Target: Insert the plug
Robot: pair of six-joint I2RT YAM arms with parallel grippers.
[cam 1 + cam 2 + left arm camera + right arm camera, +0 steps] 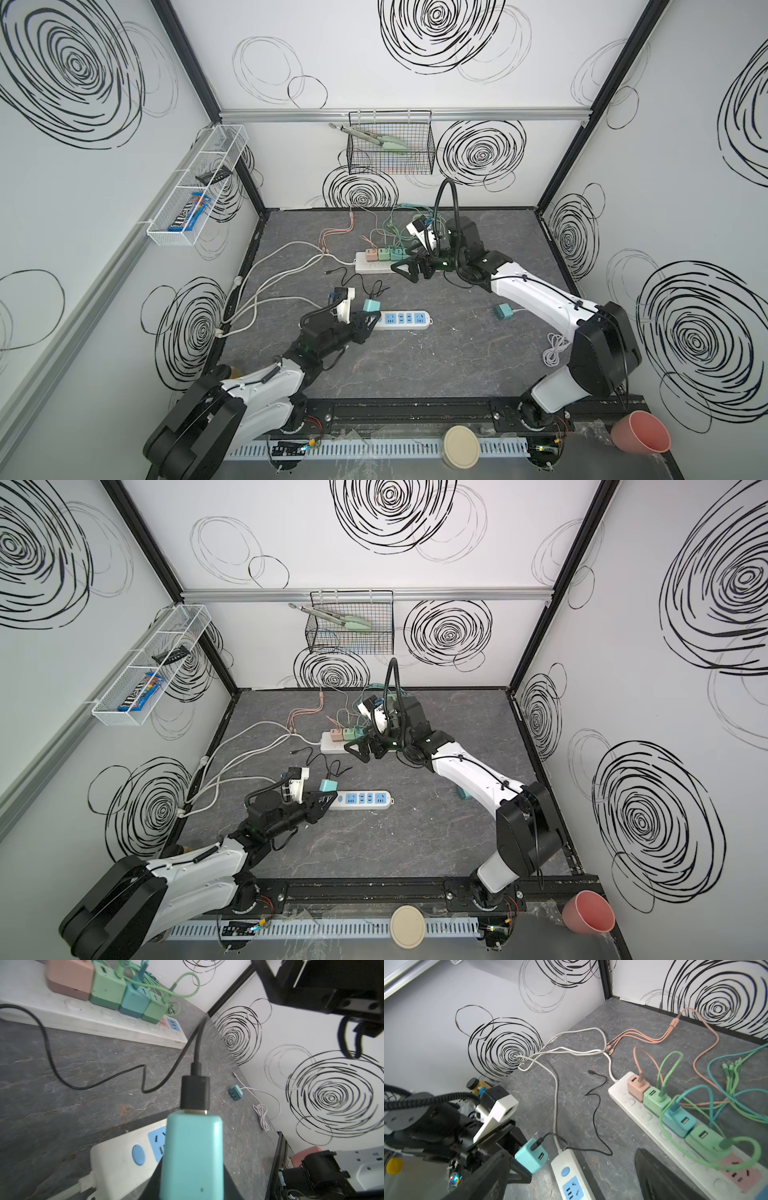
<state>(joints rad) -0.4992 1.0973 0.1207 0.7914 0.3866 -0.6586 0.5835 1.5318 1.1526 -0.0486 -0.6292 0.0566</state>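
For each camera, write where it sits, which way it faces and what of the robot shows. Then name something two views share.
Both top views: high over the front edge, looking down at the table; left arm, right arm, left gripper, right gripper show.
Left wrist: on the left arm, looking past the held teal charger toward the long strip; right arm shows.
Right wrist: on the right arm, facing the long strip and left arm; own finger shows.
Shared: both wrist views show the teal charger and blue-socket strip.
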